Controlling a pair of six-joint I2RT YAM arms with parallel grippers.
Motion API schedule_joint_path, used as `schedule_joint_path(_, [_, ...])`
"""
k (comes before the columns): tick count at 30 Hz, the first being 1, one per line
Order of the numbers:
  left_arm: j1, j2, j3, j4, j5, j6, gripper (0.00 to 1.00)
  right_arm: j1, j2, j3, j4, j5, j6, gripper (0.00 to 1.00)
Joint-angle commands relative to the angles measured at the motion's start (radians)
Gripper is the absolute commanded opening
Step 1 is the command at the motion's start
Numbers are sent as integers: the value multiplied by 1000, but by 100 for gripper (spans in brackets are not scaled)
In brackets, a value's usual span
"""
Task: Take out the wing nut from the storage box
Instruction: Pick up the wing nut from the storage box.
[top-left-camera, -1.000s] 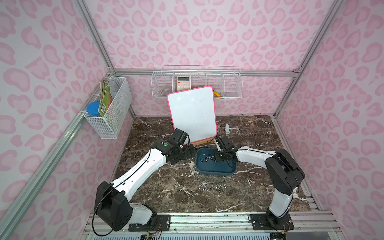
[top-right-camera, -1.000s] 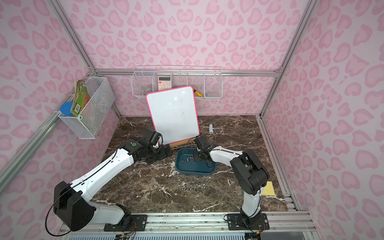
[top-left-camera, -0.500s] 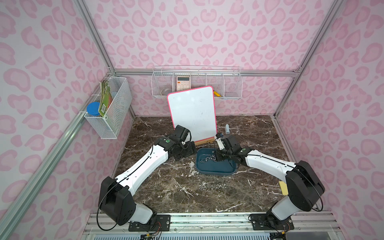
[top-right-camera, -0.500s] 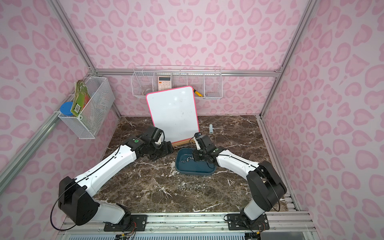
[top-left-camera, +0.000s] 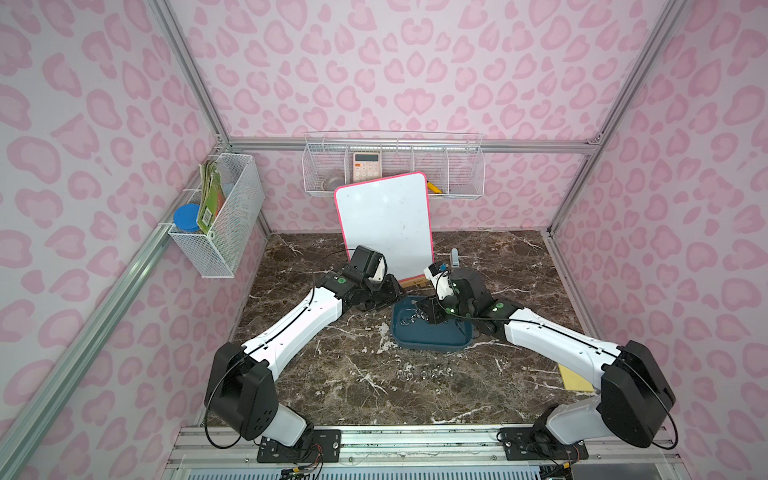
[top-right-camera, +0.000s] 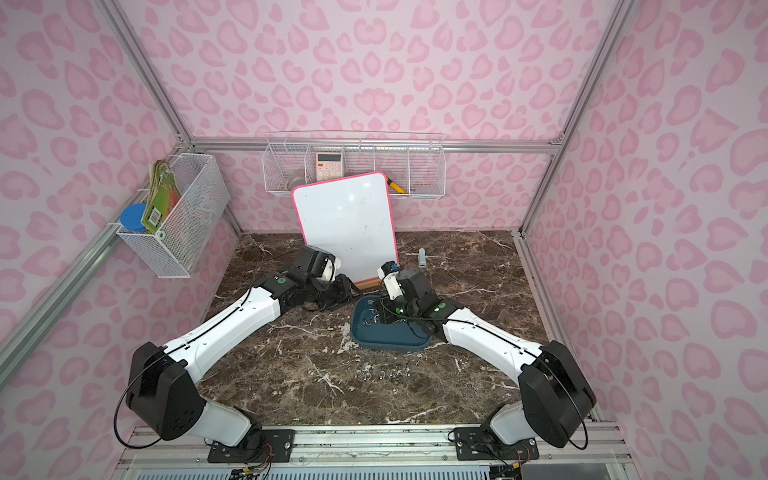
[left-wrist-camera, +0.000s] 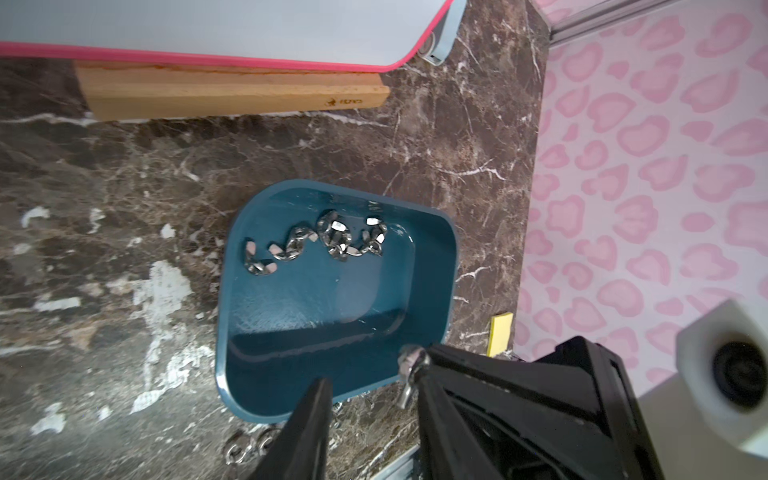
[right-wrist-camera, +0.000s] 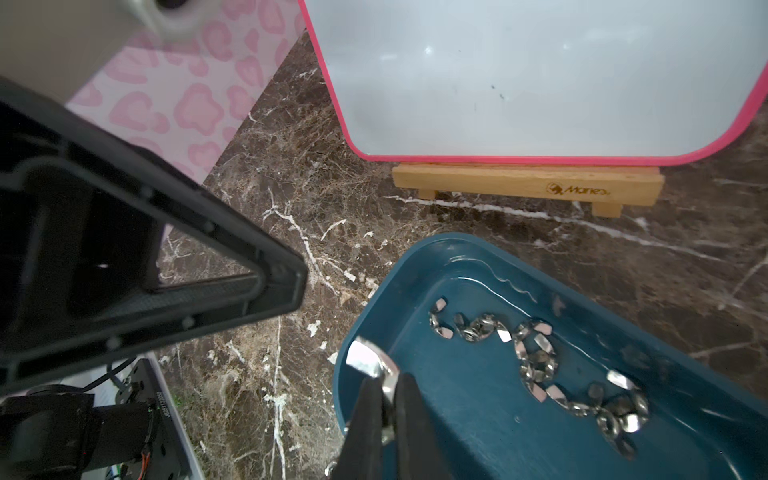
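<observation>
The teal storage box (top-left-camera: 432, 346) (top-right-camera: 390, 340) sits on the marble in front of the whiteboard. Several loose silver wing nuts (left-wrist-camera: 332, 239) (right-wrist-camera: 536, 357) lie along its far side. My right gripper (right-wrist-camera: 384, 382) (top-left-camera: 430, 309) hangs over the box's left end, shut on one wing nut (right-wrist-camera: 370, 359) that sticks out past its fingertips. That nut (left-wrist-camera: 411, 363) also shows in the left wrist view. My left gripper (left-wrist-camera: 374, 378) (top-left-camera: 392, 291) hovers just left of the box, its jaws partly apart with nothing between them.
A row of wing nuts (top-left-camera: 424, 375) lies on the table in front of the box. The pink-rimmed whiteboard (top-left-camera: 384, 228) on its wooden stand is close behind both grippers. A yellow sponge (top-left-camera: 575, 378) lies at the right; white wire baskets (top-left-camera: 220, 216) hang on the walls.
My left gripper's jaws have narrowed and it has edged toward the box. My right arm has risen and swung further right, its gripper staying over the box's left end.
</observation>
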Motion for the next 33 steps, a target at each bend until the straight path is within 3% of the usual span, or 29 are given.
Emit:
schedule_joint_path(1, [1, 14, -13, 93, 103, -32, 39, 2, -9, 0, 47, -41, 23, 7])
schedule_joint_path(13, [3, 34, -42, 142, 164, -51, 33, -13, -4, 0, 75, -58, 51, 8])
schedule_joint_path(15, [1, 35, -41, 141, 164, -52, 27, -18, -6, -2, 77, -58, 55, 8])
schedule_joint_path(20, [2, 30, -45, 140, 162, -51, 25, -27, -12, -12, 86, -61, 65, 8])
schedule_joint_path(23, [1, 33, -44, 142, 167, -51, 14, -27, -11, -12, 88, -68, 68, 8])
schedule_joint_path(33, [2, 51, -33, 158, 189, -56, 16, -27, -13, -16, 103, -86, 74, 9])
